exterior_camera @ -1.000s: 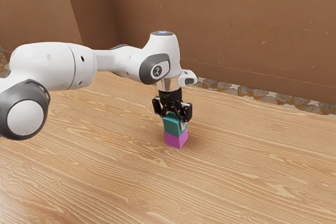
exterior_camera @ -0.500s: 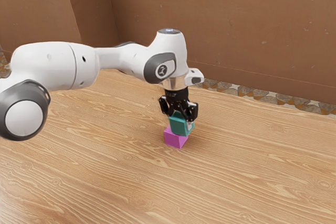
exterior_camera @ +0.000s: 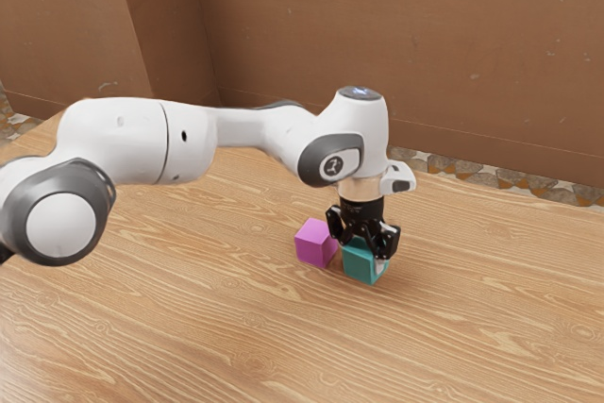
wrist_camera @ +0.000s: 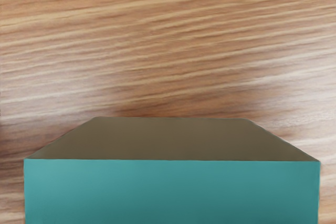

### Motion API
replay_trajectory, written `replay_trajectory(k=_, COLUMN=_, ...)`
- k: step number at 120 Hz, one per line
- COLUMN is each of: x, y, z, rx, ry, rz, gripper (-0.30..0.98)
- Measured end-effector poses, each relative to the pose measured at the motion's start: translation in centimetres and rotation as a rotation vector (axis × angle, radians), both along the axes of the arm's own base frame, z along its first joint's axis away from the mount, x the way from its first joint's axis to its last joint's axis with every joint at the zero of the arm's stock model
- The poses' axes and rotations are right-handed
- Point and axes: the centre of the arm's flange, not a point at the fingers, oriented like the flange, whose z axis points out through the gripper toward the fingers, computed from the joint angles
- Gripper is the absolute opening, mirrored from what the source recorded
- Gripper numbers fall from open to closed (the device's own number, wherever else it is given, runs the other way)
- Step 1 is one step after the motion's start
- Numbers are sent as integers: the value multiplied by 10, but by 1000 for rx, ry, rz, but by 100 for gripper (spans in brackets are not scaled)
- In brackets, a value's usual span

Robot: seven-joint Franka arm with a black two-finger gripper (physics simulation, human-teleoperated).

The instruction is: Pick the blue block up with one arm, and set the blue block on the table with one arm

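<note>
**Black two-finger gripper (exterior_camera: 365,250) closed on the teal block (exterior_camera: 364,262) beside a magenta one**

The gripper points down, a little right of centre in the lower half of the exterior frame, its fingers closed around the teal block, the task's blue one. One fingertip shows against the block's face toward the exterior view's right. The block sits level, low at the wooden table (exterior_camera: 189,337); whether its underside touches the wood cannot be told.

Just beside it, toward the exterior view's left, the magenta block (exterior_camera: 316,243) rests upright on the table.

In the wrist view, the teal block shows a broad teal face and an adjoining dull brown one, with streaked wood grain around it.

The white Franka arm (exterior_camera: 123,143) enters at the left of the exterior frame and reaches right. Its grey-ringed joint near the hand carries a small dark emblem (exterior_camera: 332,167) on a white disc, too small to read.

A brown wall (exterior_camera: 425,44) spans the upper part, with a strip of stone-patterned floor (exterior_camera: 472,175) below it at the right.
</note>
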Motion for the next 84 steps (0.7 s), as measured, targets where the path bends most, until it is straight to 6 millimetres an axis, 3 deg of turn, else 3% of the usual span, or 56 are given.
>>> replay_trajectory(k=10, x=0, y=0, z=-1, rx=1, ry=-1, rz=14, gripper=39)
replay_trajectory(k=41, x=1, y=1, z=0, rx=-4, ry=2, rz=41, gripper=59)
replay_trajectory(k=56, x=14, y=5, z=38, rx=-11, ry=-33, rz=65, gripper=63)
replay_trajectory(k=61, x=14, y=15, z=65, rx=-23, ry=-45, rz=97, gripper=64)
replay_trajectory(k=66, x=13, y=47, z=95, rx=-41, ry=-33, rz=180, gripper=65)
replay_trajectory(k=78, x=-54, y=138, z=222, rx=-48, ry=-75, rz=353, gripper=66)
replay_trajectory(k=84, x=-83, y=185, z=271, rx=-67, ry=-100, rz=424, gripper=67)
